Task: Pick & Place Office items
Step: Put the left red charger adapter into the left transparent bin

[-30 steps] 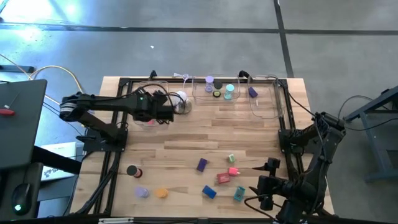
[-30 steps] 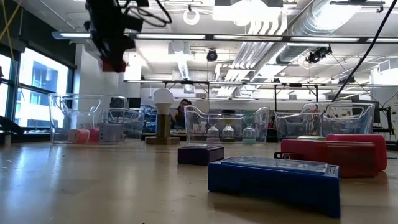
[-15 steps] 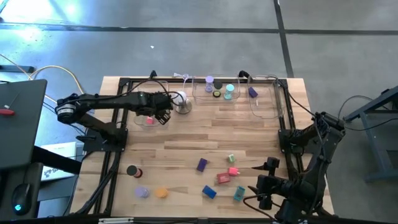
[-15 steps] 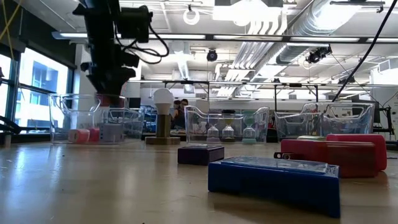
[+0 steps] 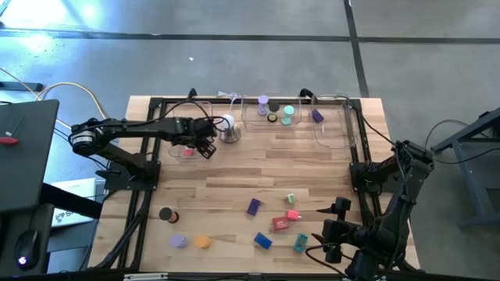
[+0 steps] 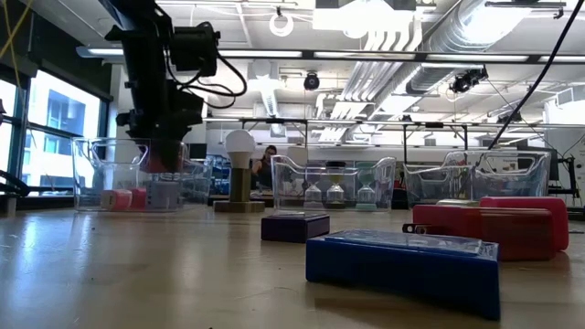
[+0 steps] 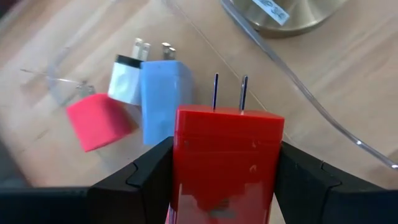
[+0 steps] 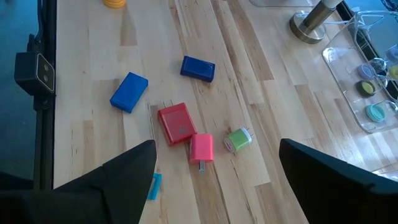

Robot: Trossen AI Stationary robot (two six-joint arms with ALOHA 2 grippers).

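Left arm lowering a red block into the far-left tray; right arm idle, near right.

Table (image 5: 234,176): you have loose office items across its near side, among them a red block (image 8: 176,123), pink block (image 8: 201,148) and two blue blocks (image 8: 129,92). Far-left tray (image 6: 96,155): already holds a pink piece (image 7: 98,121), pale-blue block (image 7: 163,93) and white one (image 7: 127,79). Left gripper (image 7: 227,163): half open, clamped on a red plug block (image 7: 227,149), prongs forward. A second ago it hung high over the tray; it has since dropped to the rim, so you are close to release. Right gripper (image 8: 211,165): spread wide, empty. The high view hides the held block under the arm; the wrist view best shows the grip and the tray's contents.
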